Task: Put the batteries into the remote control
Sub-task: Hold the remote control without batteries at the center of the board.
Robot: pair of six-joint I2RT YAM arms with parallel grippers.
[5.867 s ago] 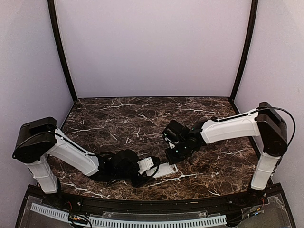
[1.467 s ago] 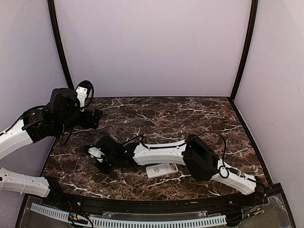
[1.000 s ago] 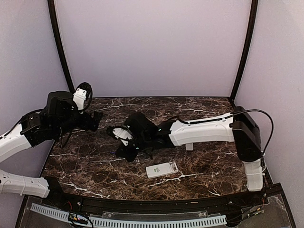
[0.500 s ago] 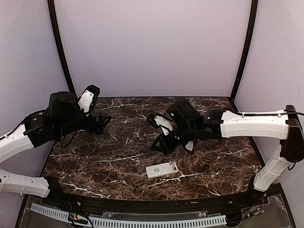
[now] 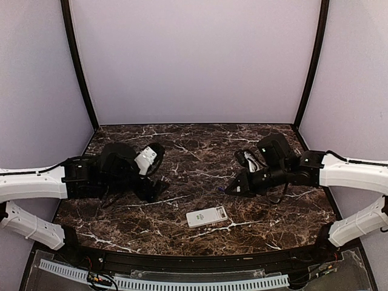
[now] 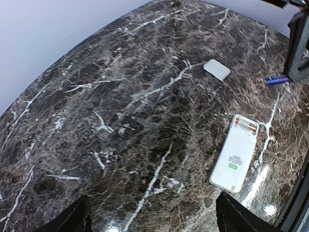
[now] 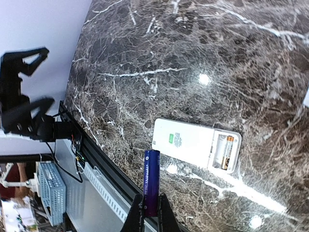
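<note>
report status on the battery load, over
Left gripper open, empty. Right gripper shut on purple battery. Remote control back up, compartment open, one cell seated. Loose white cover lies apart, nothing in the way.

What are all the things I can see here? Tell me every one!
White rectangular plastic remote control: one, white, lying back-up near the table's front, slot open.
Pale battery with an orange end: one, inside the remote's slot.
Purple cylindrical battery: one, purple, in the right pincer.
Small white rounded lid: one, white, on the table apart from the remote.
Dark marble table: one, brown-black, white veins.
Left pincer: black, open, empty.
Right pincer: black, shut on the purple battery.
</note>
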